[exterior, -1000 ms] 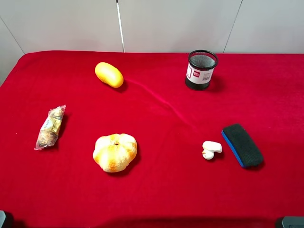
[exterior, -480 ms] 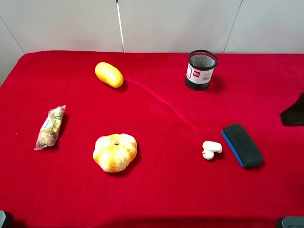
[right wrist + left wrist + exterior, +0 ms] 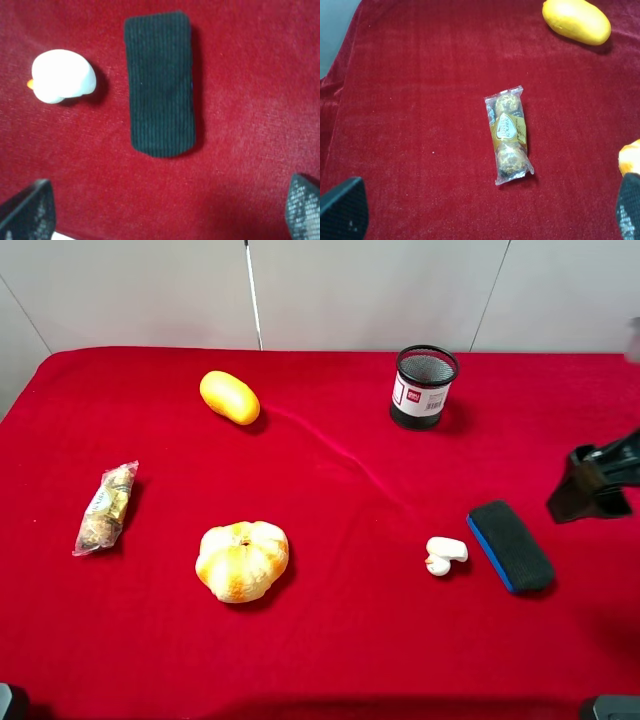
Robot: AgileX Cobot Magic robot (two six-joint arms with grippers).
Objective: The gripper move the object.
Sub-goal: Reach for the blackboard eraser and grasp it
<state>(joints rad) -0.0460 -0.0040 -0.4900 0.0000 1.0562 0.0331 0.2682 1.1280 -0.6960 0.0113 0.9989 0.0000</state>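
Observation:
The board eraser [image 3: 511, 545], dark felt top on a blue base, lies flat on the red cloth at the right. In the right wrist view the eraser [image 3: 160, 82] lies ahead of the open fingers, untouched. My right gripper [image 3: 585, 490] hovers just right of and behind the eraser; in its wrist view the right gripper [image 3: 165, 212] is open and empty. My left gripper [image 3: 485, 210] is open and empty above the cloth near a candy packet [image 3: 508, 135].
A small white piece [image 3: 445, 553] lies just left of the eraser. A black mesh cup [image 3: 423, 387] stands at the back. A yellow fruit [image 3: 229, 397], a round bun [image 3: 242, 560] and the candy packet [image 3: 106, 507] lie on the left half.
My right arm has come in from the right edge and moved left and forward, closer to the eraser. Nothing on the cloth has moved.

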